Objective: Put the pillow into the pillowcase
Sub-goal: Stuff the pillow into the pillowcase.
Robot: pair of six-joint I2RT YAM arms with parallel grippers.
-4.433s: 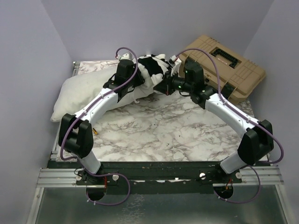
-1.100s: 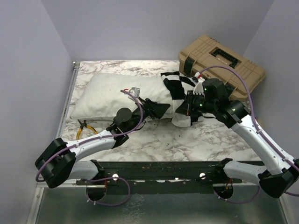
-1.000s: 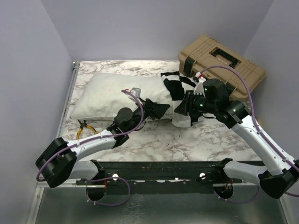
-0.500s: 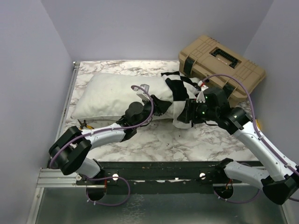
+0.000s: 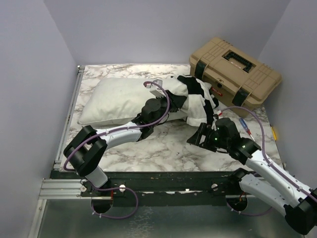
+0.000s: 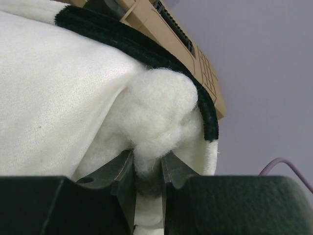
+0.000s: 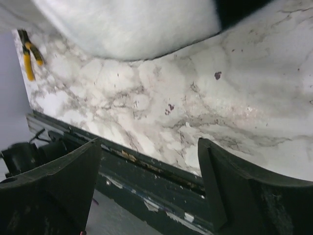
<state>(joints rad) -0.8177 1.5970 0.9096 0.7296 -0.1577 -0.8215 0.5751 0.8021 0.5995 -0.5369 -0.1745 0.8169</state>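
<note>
The white pillow (image 5: 114, 99) lies across the back left of the marble table, its right end inside the black-and-white checked pillowcase (image 5: 195, 101). My left gripper (image 5: 171, 102) is at the case's mouth, over the pillow. In the left wrist view the left gripper (image 6: 146, 164) is shut on a fluffy white fold of the pillowcase (image 6: 161, 107), beside the smooth pillow (image 6: 54, 98). My right gripper (image 5: 195, 136) hangs open over the bare table, in front of the case and apart from it. In its own view the right gripper (image 7: 149, 147) holds nothing; the pillow (image 7: 132, 24) lies beyond it.
A tan toolbox (image 5: 235, 69) stands at the back right, close behind the pillowcase. A screwdriver (image 5: 246, 128) and a yellow tool (image 5: 274, 133) lie at the table's right edge. Yellow-handled pliers (image 7: 28, 61) lie near the pillow's front left. Walls close in both sides.
My left gripper reached forward to the case's mouth and shut on its fabric. My right gripper let go of the pillowcase, opened and drew back toward the near edge. The case bunched up.
</note>
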